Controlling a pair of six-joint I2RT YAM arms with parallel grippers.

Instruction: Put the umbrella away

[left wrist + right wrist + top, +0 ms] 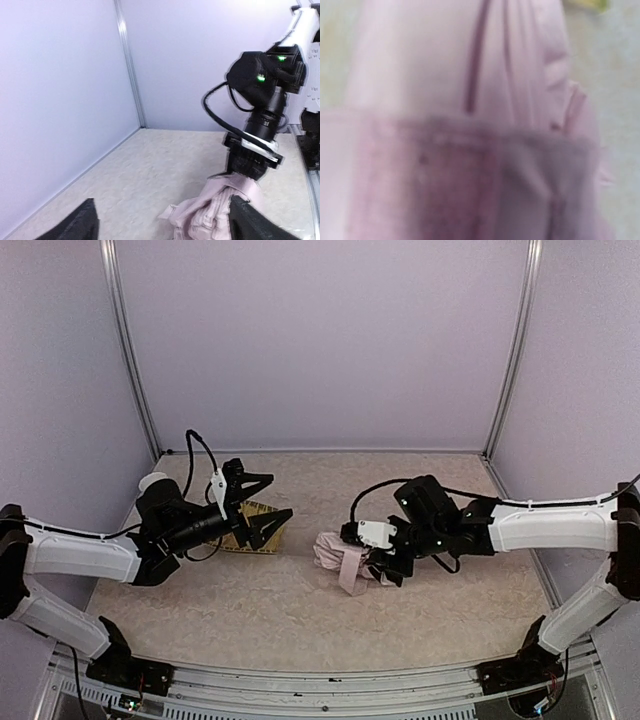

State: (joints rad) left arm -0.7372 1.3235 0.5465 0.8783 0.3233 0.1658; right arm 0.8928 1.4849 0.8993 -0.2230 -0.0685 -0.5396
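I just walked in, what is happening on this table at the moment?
The right gripper is pushed down into the pink umbrella, which lies bunched on the table; the gripper is closed on the fabric. The left gripper hangs open by the yellow mat, holding nothing.

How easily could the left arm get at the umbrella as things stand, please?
Probably yes. The left gripper is open and faces the umbrella across bare table; only the right gripper, pressed into its far side, crowds that end.
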